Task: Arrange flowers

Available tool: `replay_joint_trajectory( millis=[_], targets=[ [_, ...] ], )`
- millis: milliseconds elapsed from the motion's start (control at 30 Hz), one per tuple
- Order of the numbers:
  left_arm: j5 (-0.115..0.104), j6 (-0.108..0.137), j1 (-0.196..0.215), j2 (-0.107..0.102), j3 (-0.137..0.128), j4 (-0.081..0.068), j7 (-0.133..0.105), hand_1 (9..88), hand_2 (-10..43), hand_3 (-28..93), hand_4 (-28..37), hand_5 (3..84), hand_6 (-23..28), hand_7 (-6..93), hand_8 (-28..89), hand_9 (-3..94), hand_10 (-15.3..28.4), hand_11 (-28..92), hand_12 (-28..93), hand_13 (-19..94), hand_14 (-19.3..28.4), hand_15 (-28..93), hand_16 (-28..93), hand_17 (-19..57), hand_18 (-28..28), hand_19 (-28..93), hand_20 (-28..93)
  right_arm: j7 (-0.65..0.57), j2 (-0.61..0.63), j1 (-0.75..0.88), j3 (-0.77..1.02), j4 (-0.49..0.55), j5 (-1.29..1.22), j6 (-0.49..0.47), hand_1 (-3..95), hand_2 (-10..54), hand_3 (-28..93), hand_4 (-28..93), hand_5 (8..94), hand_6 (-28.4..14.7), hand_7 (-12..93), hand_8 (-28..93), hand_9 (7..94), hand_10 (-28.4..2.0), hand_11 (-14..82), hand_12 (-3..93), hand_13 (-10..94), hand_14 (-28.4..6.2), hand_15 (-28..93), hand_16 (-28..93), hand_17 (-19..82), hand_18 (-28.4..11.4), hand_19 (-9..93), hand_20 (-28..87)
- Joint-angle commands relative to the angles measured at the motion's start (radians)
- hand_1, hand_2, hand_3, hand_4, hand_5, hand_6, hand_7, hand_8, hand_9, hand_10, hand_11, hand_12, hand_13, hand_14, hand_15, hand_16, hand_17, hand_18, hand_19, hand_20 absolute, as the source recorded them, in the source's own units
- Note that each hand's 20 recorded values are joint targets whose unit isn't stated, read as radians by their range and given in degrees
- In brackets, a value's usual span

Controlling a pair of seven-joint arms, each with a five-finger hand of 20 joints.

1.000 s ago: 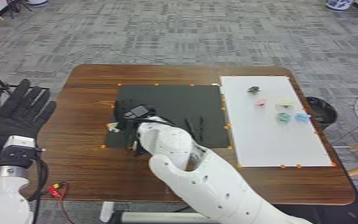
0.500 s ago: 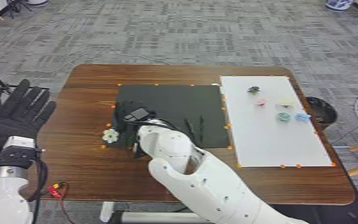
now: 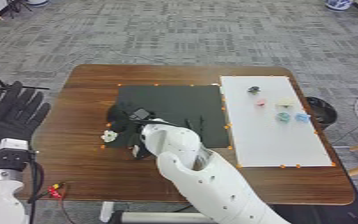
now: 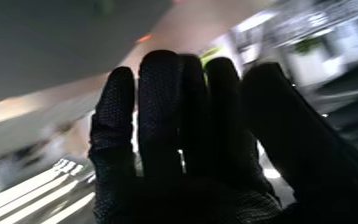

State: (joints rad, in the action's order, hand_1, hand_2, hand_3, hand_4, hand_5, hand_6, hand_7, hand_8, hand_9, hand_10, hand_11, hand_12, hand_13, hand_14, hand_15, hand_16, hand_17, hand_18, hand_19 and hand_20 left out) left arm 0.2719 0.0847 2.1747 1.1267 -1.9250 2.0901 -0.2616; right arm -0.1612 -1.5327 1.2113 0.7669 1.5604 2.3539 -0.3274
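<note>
– Where is your right hand?
– My right hand (image 3: 122,120) is above the left part of the black mat (image 3: 162,95), on the table (image 3: 95,170). In its wrist view, my fingers (image 4: 160,95) point up, long and straight, so I call this hand open.

– And the white flower (image 3: 110,136)?
– It is at the left edge of the mat, just beside that hand. If my fingers touch it, I cannot tell.

– How is your left hand (image 3: 14,117)?
– It is beside the table, on the left, with the palm showing and the fingers spread open.

– Which other flowers do you see?
– On the white board (image 3: 278,145), to the right of the mat, there are five small ones. The dark flower (image 3: 254,90) is the farthest; nearer are the pink flower (image 3: 261,102) and the pale yellow flower (image 3: 286,104). The green flower (image 3: 284,117) and the blue flower (image 3: 302,118) are the nearest, side by side. Outside the table's right edge, I see also a black bin (image 3: 322,111).
</note>
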Motion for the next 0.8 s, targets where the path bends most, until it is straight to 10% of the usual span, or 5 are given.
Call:
replay_joint_trajectory(
  millis=[33, 233, 800],
  targets=[
    [-0.044, 0.025, 0.03, 0.021, -0.042, -0.006, -0.023, 42.1, 24.8, 4, -19.5, 38.5, 10.2, 6.0, -7, 30.6, 17.8, 14, 10, 22, 17.1, 18, -1, -10.2, 15.2, 33, 9, 0.209, -0.037, -0.008, 0.022, 0.022, 0.186, -0.268, 33.6, 11.7, 83, -20, 42.5, -2.4, 16, -13, 41.1, -10.6, 11.6, 13.5, 31, -14.1, 58, 20, 14, -18.5, 67, 36],
    [-0.038, 0.016, 0.016, 0.014, -0.019, -0.015, -0.012, 41.2, 24.0, 9, -21.1, 38.5, 10.2, 6.6, -7, 30.6, 17.7, 15, 9, 22, 17.1, 18, -2, -10.7, 15.1, 34, 9, 0.262, -0.036, -0.011, 0.004, 0.026, 0.32, -0.29, 27.5, 16.2, 81, -19, 36.4, -2.5, 13, -12, 33.4, -10.4, 9.6, 12.2, 20, -15.2, 40, 14, 6, -18.3, 60, 32],
    [-0.019, -0.002, -0.051, -0.014, 0.04, -0.042, 0.019, 38.8, 21.1, 27, -28.2, 38.4, 9.8, 7.6, -8, 30.3, 17.4, 16, 9, 21, 16.8, 20, -3, -11.3, 14.9, 35, 8, 0.297, -0.064, -0.039, 0.02, -0.031, 0.464, -0.388, 24.3, 17.3, 77, -20, 34.3, -3.0, 11, -10, 28.5, -11.0, 8.1, 11.3, 17, -16.2, 39, 15, 5, -18.7, 62, 31]
  ],
)
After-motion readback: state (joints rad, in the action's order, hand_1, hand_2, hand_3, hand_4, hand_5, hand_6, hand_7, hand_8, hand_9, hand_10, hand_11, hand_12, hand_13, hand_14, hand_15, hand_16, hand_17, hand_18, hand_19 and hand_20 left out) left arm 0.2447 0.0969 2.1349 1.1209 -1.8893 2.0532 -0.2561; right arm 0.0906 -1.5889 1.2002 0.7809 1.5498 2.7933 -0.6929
